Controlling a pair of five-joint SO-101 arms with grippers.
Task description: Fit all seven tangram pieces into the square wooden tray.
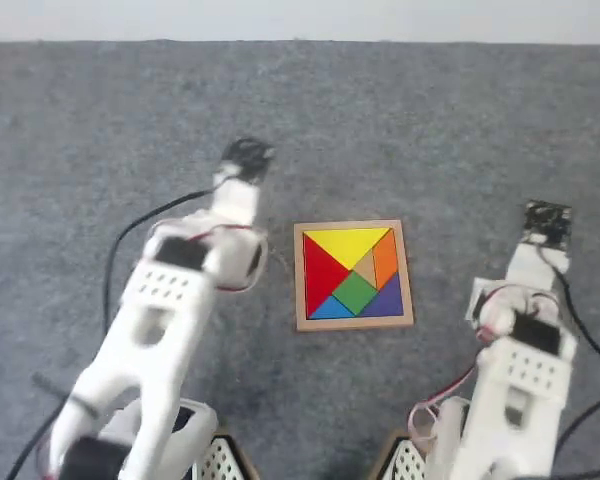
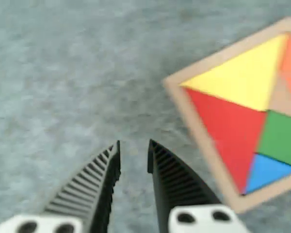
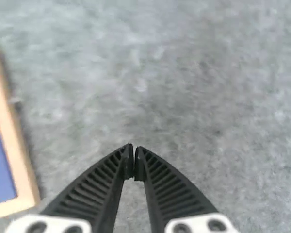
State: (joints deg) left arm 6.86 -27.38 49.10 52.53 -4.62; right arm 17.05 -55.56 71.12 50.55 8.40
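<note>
Inside wooden tray (image 1: 354, 322): six coloured tangram pieces (image 1: 346, 245), flush.

Table (image 1: 430, 120) was covered edge to edge w/ grey felt-like cloth (image 1: 100, 110). One thing lay directly on it: square wooden tray (image 1: 356, 322), flat, approx. mid-table, sides roughly parallel to table's far edge, grey cloth showing all round it

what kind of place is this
Probably a robot test bench, not a home: a grey fabric-covered table, two white arms side by side, and a square wooden tray with tangram pieces.
</note>
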